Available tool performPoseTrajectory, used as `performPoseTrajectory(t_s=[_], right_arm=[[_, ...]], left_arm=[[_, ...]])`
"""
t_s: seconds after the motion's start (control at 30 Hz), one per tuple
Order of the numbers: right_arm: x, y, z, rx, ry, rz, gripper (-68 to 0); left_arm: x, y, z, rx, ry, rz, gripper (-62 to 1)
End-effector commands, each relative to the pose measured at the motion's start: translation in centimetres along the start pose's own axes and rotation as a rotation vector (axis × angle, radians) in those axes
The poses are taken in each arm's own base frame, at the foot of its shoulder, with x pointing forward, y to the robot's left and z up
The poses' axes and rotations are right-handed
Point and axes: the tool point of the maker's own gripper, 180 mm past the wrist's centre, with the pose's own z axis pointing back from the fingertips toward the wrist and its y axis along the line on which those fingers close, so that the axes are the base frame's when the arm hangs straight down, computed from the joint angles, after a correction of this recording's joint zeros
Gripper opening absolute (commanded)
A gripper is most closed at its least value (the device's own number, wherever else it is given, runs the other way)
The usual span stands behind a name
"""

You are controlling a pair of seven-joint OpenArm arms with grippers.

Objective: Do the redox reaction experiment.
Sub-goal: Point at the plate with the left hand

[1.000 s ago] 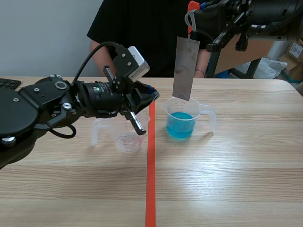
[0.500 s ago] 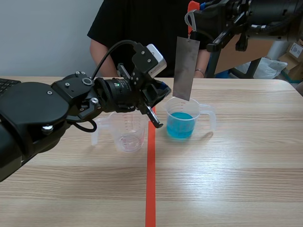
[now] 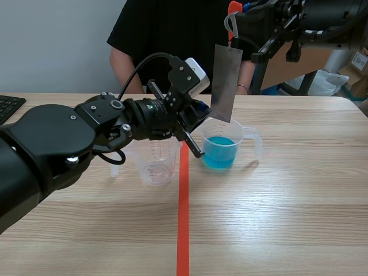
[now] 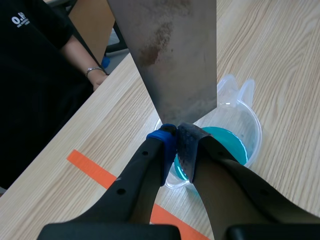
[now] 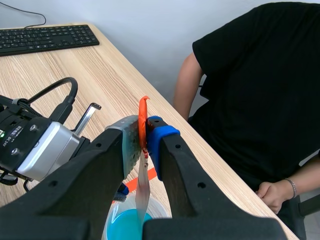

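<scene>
Scene view first: the right arm is coming in high across the far right corner of the bench (image 3: 276,218). The right gripper (image 3: 233,39) is clamping an orange tab at the top of the metal plate (image 3: 224,80), which is hanging straight down. The plate's lower edge is sitting just above the rim of the beaker (image 3: 250,138) of blue liquid (image 3: 218,150). That beaker is standing toward the far edge, just right of the orange tape line (image 3: 183,224). An empty beaker (image 3: 156,164) is standing just left of the line. The left arm is stretching over the empty beaker, with the left gripper (image 3: 198,112) beside the plate's lower corner. A person (image 3: 167,34) is sitting at the far edge.

Left wrist view now: the fingers are pressing together, their tips right at the plate's bottom edge. Whether they are pinching that edge is impossible to tell. The blue beaker is sitting directly beneath them.

Right wrist view: the jaws are gripping the orange tab at the plate's top, and the tab (image 5: 143,112) is poking up between the pads. A keyboard (image 5: 47,37) is lying toward the bench's far corner.
</scene>
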Motion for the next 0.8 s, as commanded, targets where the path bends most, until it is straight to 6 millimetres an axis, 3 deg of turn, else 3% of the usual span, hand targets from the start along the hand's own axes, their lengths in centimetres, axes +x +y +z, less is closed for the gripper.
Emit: performPoseTrajectory(t_s=[0.0,0.77], right_arm=[[1.6,-0.61,0.09,-0.003,-0.039,0.027,-66.0],[1.49,-0.58,0.1,-0.003,-0.037,0.026,-66.0]], left_arm=[[1.44,0.88,-0.29,0.027,-0.035,-0.014,-56.3],[1.13,1.45,-0.28,0.059,-0.018,-0.018,-56.3]])
